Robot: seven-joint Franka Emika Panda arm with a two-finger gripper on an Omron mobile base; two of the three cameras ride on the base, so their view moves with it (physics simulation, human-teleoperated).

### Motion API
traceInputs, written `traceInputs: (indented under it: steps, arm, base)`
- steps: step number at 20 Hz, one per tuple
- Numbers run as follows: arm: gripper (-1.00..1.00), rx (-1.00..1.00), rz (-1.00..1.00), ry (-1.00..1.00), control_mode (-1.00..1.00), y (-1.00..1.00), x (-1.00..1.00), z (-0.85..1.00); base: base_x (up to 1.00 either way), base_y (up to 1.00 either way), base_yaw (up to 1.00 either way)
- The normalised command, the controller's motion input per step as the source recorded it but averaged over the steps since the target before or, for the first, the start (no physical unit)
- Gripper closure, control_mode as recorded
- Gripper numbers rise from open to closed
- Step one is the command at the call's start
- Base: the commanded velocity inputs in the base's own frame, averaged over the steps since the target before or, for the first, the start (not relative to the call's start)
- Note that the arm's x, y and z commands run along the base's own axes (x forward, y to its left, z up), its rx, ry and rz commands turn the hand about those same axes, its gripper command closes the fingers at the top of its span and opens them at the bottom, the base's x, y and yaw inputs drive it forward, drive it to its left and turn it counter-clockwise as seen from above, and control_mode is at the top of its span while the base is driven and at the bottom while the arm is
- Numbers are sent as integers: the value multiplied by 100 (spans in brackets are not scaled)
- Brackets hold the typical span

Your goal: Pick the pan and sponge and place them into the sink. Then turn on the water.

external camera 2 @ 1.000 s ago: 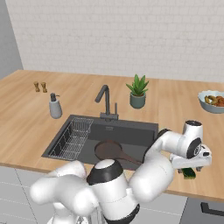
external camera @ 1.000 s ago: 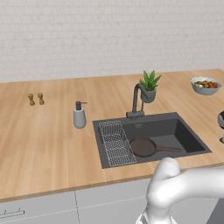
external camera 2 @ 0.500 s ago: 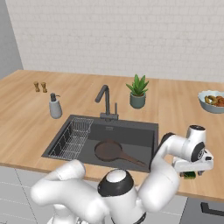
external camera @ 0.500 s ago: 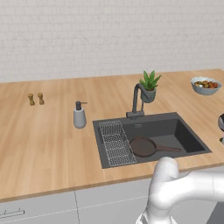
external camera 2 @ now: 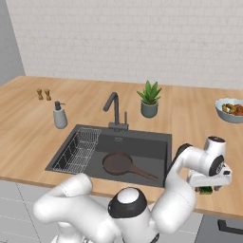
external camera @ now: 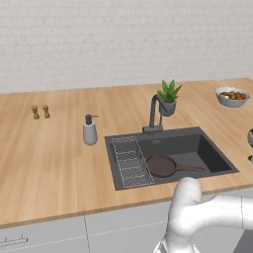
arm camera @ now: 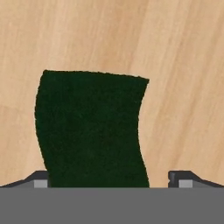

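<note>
The dark brown pan [external camera: 160,165] [external camera 2: 117,163] lies in the dark grey sink [external camera: 163,134] [external camera 2: 142,137], its handle pointing right. On the wooden counter to the right of the sink lies the green sponge [arm camera: 92,127] [external camera 2: 205,191]. My gripper [arm camera: 110,179] [external camera 2: 209,186] hangs right over it, open, with one fingertip [arm camera: 39,178] on each side of the sponge. Whether the pads touch it I cannot tell. No water runs from the tap [external camera: 154,111] [external camera 2: 114,110].
A wire rack [external camera: 129,160] fills the sink's left part. A potted plant [external camera: 168,98] [external camera 2: 149,99] stands behind the tap. A soap dispenser [external camera: 89,131] and two shakers [external camera: 40,111] are to the left, and a food bowl [external camera 2: 230,110] is at the far right.
The hand has sunk a little lower over the sponge, jaws still open. The pan has not moved.
</note>
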Motion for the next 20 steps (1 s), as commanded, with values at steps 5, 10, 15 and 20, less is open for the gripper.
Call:
traceInputs:
  steps: [5,10,15,20]
  arm:
    - [-100,-6,-1,-4,-100,65,-31,-70]
    - [-100,-5,-1,-2,-100,70,-17,-74]
    - [100,-6,-2,0,-100,74,-20,-63]
    - [100,-4,0,-5,-100,93,-55,-16]
  base:
    - [0,0,0]
    - [0,0,0]
    - [0,0,0]
    - [0,0,0]
